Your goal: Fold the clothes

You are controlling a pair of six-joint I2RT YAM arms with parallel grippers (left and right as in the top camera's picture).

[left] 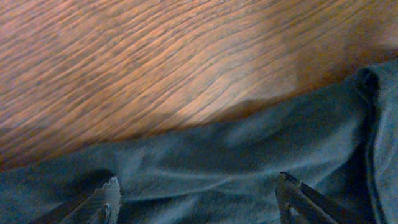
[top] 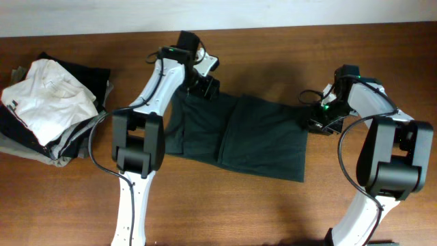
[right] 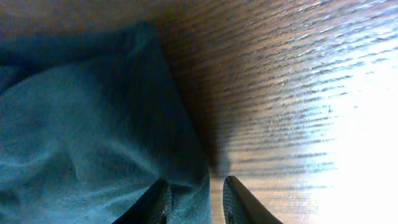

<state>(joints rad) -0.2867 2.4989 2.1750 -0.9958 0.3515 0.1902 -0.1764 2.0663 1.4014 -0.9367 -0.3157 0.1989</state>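
**Fingertips at both ends of the shirt (top: 239, 137)**

Fingertips of the right claw (right: 196, 186) stand close together astride the shirt's right hem. A sliver of wood shows beside the cloth, so I cannot tell whether the pinch has bitten. The left claw (left: 198, 182) is released, its tips wide apart above the far left edge. The shirt lies in the middle of the surface (top: 273, 212), spread flat, with one panel lapped over along a crease.

For a clean fold, I judge each claw should take the full thickness of its edge. Both should then lift together, so the cloth neither drags nor bunches.

The fabric is charcoal, matte, limp and softly wrinkled. The wood is glossy and grained. At the far left sits a pile topped by a white garment (top: 48, 92).
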